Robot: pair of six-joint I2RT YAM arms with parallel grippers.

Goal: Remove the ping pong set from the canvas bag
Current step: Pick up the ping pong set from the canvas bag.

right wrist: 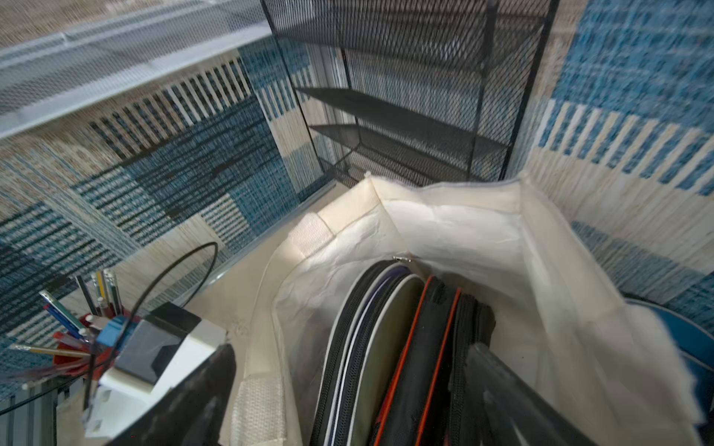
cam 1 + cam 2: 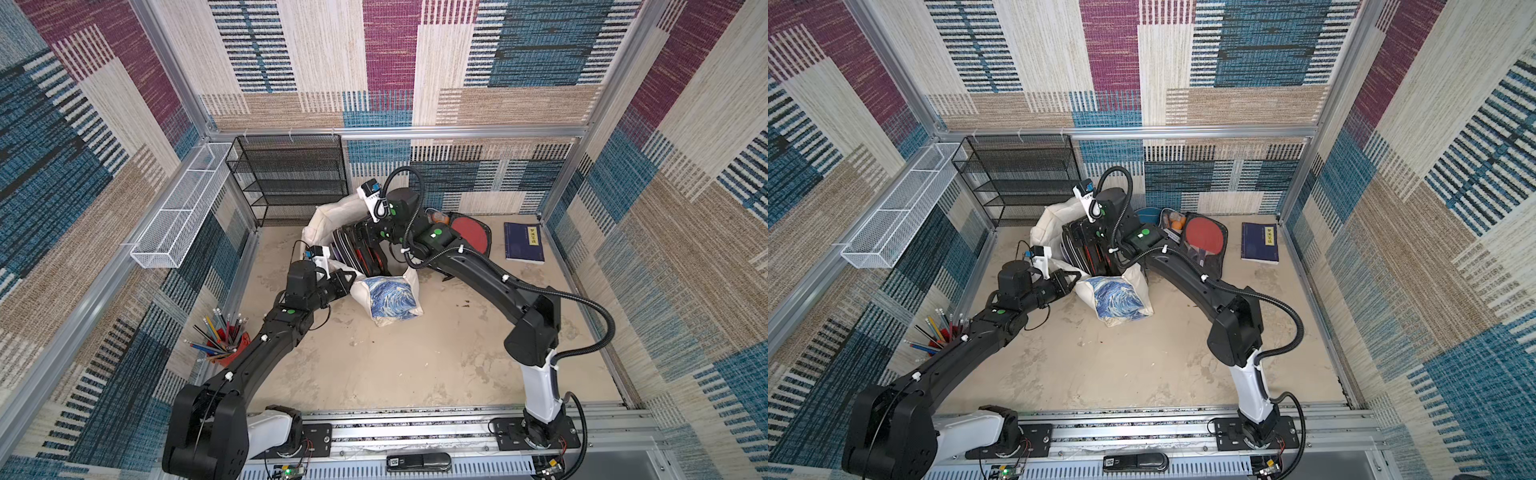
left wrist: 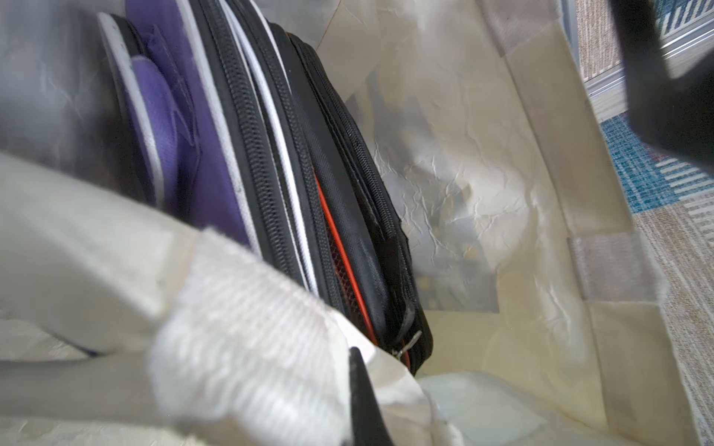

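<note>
Canvas bag point(image 2: 328, 216) stood open mid-table, mouth up. The left gripper point(image 2: 1073, 279) was pinched together on the bag's rim at the webbing handle point(image 3: 247, 309), holding the mouth wide. The right gripper point(image 1: 349, 347) hung over the mouth with its jaws wide apart and nothing clamped.

Contents: at least three flat zip cases stood on edge, packed face to face like files.
- Purple case point(image 3: 216, 154): on the side of the bag that the left gripper held.
- White-piped case point(image 3: 266, 154): next to the purple one.
- Black case with red piping: furthest from that grip. I judged this one to be the ping pong set point(image 1: 421, 367). A similar open case holding a red paddle point(image 2: 1203, 237) and orange balls point(image 2: 1177, 224) lay outside the bag, on the side away from the left gripper.

Key relation: the set lay straight below the right gripper. Its long edge ran across the bag's mouth from the side nearest the mesh shelf point(image 2: 291, 174) towards the bag's printed side. Its thin dimension lay across the gap between the jaws. One finger point(image 1: 502, 386) stood at the set's outer face, towards the bag wall; I could not tell whether it touched. Both arms were about equally near, and the left was occupied with the rim.
</note>
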